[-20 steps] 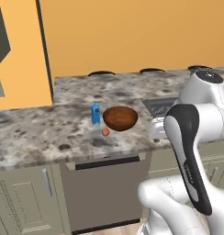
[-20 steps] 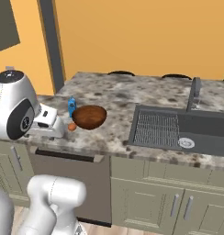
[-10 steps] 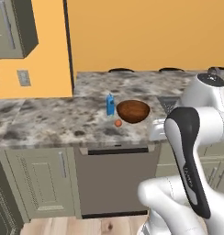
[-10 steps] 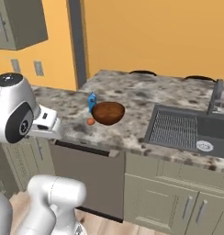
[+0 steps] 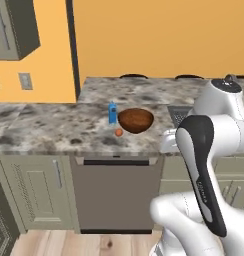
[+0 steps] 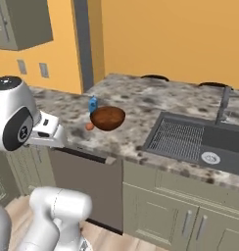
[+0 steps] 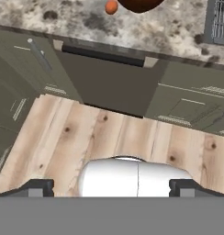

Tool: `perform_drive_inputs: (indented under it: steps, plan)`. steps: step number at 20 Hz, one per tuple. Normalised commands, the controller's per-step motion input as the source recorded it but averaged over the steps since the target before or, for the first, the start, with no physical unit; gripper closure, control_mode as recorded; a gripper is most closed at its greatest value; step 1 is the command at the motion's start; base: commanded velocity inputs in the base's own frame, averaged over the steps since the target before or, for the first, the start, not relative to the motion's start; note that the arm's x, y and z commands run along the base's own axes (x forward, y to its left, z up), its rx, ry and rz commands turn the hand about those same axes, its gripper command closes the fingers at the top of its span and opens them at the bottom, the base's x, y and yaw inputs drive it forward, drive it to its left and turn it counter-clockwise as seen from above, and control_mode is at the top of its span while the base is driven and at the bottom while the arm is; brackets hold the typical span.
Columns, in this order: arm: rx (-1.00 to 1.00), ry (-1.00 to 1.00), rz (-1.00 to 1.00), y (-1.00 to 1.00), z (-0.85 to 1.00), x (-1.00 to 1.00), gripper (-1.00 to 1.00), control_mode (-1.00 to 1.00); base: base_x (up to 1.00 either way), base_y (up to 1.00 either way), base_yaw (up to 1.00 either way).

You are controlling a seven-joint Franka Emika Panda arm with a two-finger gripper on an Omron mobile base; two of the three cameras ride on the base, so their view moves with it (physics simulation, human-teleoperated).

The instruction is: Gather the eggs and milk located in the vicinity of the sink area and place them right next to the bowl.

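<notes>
End effector (image 7: pixel 112 187) wide open, empty, aimed down at floor (image 7: pixel 109 137).

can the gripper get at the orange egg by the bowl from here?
Probably yes. The egg lies in the open on the counter, in front of the bowl and milk. The gripper is open, but points at the floor.

Flat, even rendered light fills all three views, bright on the orange wall (image 5: pixel 159 35) and with no visible source. The bowl (image 5: pixel 136 120) shows only a faint gloss and a soft, weak shadow on the speckled counter (image 6: pixel 141 105). Edges look slightly soft and low-resolution throughout, without glare or edge distortion.
</notes>
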Motion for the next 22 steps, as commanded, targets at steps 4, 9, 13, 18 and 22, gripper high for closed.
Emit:
perform_drive_inputs:
  steps: [4, 9, 13, 18, 22]
  plan:
    - [0.00, 0.00, 0.00, 0.00, 0.00, 0.00, -1.00, 1.00, -0.27, -1.00, -0.04]
    - [0.00, 0.00, 0.00, 0.00, 0.00, 0.00, -1.00, 1.00, -0.15, -1.00, 0.00]
    - [0.00, 0.00, 0.00, 0.00, 0.00, 0.00, -1.00, 1.00, 0.00, -1.00, 0.00]
    - [0.00, 0.00, 0.00, 0.00, 0.00, 0.00, -1.00, 1.00, 0.18, -1.00, 0.00]
    - [0.00, 0.00, 0.00, 0.00, 0.00, 0.00, -1.00, 1.00, 0.55, -1.00, 0.00]
